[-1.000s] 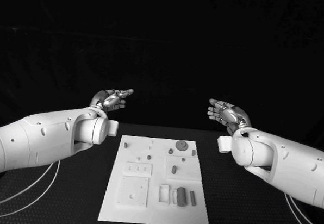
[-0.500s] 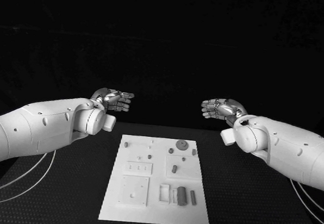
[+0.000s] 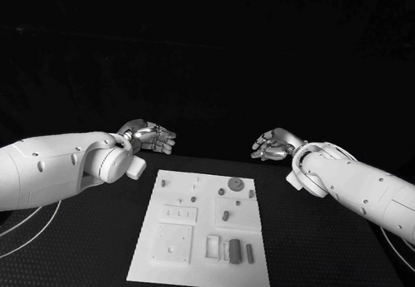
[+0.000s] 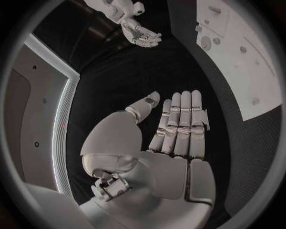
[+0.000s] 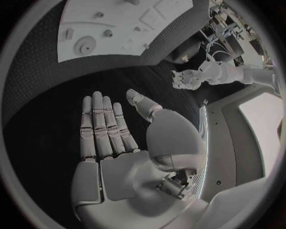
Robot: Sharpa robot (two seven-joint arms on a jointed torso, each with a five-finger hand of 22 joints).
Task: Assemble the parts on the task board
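Task board lies mid-table, long edge running near to far. Near end: short parts lying flat side by side. Far end: a round disc part. Beyond the far edge hover the left hand and right hand, both released, fingers partly curled, grasping nothing. Risk, as I judge it: reaching for one near part could knock its close neighbours aside. Nothing stands between hands and board
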